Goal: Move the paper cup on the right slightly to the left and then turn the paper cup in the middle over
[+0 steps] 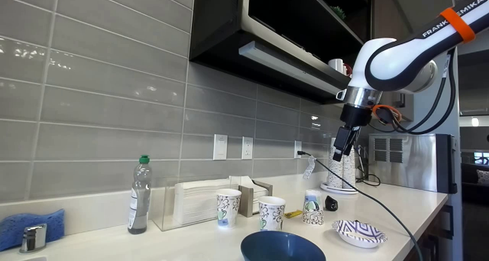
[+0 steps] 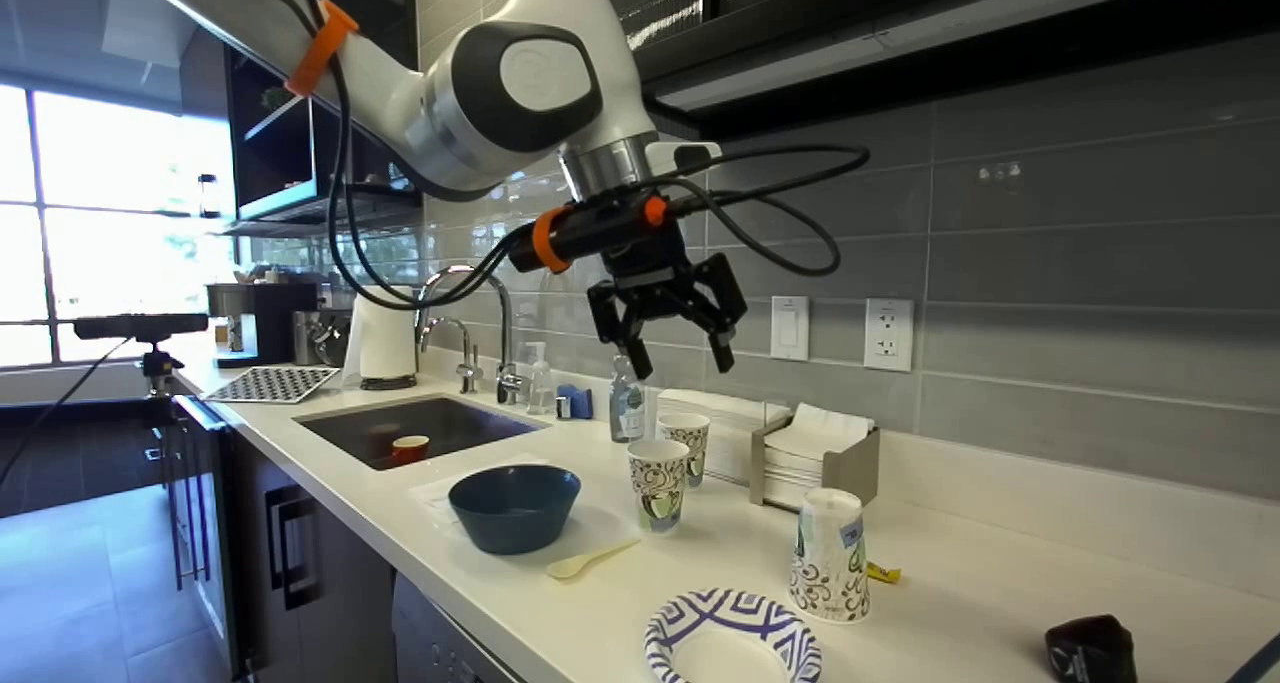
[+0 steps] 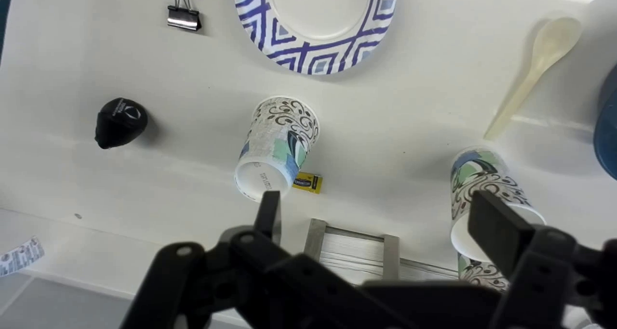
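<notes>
Hanging empty, jaws wide apart: gripper [image 2: 680, 360]; arm [image 1: 424, 51] lettered "FRANK", "EMIKA" astride orange strap [image 1: 457, 25].

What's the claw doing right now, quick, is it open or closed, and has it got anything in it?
Claw: open, holding nothing, up in the air above the counter.

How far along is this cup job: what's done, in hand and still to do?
Done: nothing certain; the rightmost paper cup stands upside down, but whether it was shifted left cannot be told.
In hand: nothing; the gripper hangs open and empty above the counter.
Left to do: turning over the middle paper cup, mouth up in an exterior view, like the leftmost paper cup; perhaps the shift too.
</notes>
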You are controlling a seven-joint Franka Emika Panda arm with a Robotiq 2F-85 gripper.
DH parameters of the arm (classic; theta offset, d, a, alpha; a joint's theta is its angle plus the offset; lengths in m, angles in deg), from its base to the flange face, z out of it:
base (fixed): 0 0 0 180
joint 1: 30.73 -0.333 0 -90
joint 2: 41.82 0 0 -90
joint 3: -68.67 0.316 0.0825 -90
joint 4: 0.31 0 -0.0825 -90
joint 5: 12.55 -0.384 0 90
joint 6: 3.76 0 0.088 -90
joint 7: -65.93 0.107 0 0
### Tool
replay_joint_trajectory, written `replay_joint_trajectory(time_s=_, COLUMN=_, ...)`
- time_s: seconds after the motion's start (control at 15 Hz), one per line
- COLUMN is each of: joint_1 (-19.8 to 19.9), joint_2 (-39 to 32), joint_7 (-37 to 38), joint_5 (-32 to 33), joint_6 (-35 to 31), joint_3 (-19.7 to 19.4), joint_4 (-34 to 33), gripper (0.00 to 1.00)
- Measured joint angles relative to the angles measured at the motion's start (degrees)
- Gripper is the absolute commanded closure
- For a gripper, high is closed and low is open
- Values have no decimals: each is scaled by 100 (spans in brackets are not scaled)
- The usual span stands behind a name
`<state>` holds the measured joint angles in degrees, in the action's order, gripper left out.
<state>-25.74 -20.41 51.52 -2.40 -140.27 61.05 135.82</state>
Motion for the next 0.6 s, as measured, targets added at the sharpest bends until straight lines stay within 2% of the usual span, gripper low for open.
replay_joint_trajectory(time_s=0.33, joint_1=138, joint_2=-431, joint_7=15, joint_5=1, joint_6=49, joint_3=-24, joint_4=-335, gripper=0)
replay_joint_trajectory(time_s=0.6, joint_1=138, joint_2=-1039, joint_7=-16, joint_5=-20, joint_6=471, joint_3=-56, joint_4=-862, gripper=0)
